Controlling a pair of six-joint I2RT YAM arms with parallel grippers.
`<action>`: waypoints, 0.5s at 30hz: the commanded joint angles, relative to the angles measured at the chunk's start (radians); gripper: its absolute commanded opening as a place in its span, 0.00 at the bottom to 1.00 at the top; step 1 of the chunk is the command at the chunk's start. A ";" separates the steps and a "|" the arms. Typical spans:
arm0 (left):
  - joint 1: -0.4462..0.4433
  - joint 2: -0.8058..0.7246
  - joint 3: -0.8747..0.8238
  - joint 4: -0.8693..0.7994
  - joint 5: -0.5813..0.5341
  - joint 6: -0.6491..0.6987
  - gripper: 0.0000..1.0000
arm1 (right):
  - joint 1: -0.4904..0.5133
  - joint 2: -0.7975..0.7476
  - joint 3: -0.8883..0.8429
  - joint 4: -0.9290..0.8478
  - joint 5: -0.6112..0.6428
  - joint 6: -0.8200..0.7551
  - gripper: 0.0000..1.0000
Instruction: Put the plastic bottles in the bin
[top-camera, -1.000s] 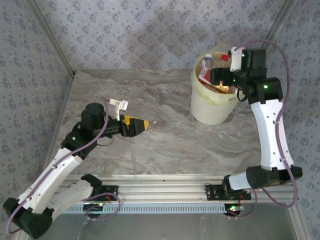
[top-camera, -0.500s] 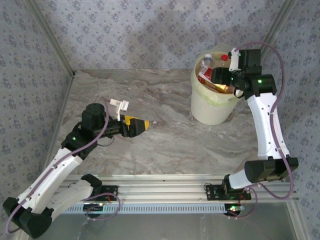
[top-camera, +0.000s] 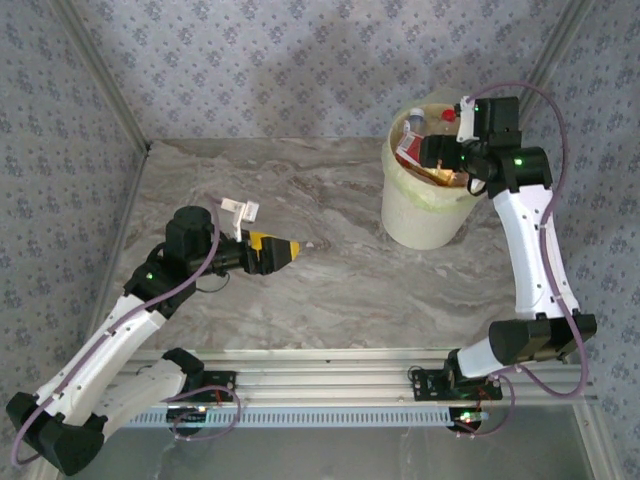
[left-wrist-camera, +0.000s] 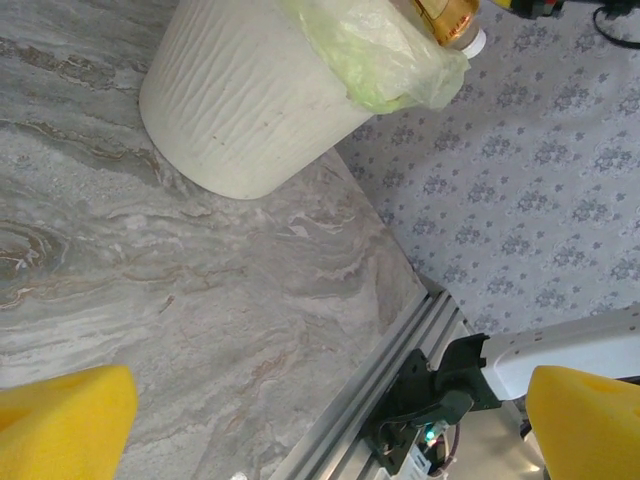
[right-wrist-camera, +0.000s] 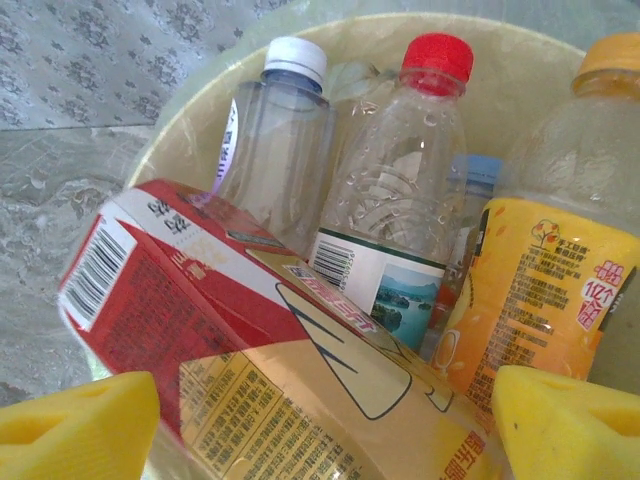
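We find the right gripper at the frame's upper right, pads spread apart, directly above the bin. We count five plastic bottles inside, one red carton lying nearest. The left gripper, centre-left, stands spread and empty.

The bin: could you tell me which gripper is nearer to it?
Right. The right gripper hangs over the bin, above the bottles in it; the left gripper is over the table, well left of the bin.
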 joint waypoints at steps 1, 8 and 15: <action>-0.006 0.011 0.086 -0.051 -0.031 0.073 1.00 | 0.022 -0.047 0.033 -0.019 0.000 -0.010 0.92; -0.006 0.044 0.207 -0.179 -0.169 0.201 1.00 | 0.074 -0.298 -0.190 0.140 -0.010 0.000 1.00; -0.006 0.020 0.182 -0.187 -0.371 0.289 1.00 | 0.088 -0.637 -0.579 0.374 0.039 0.099 1.00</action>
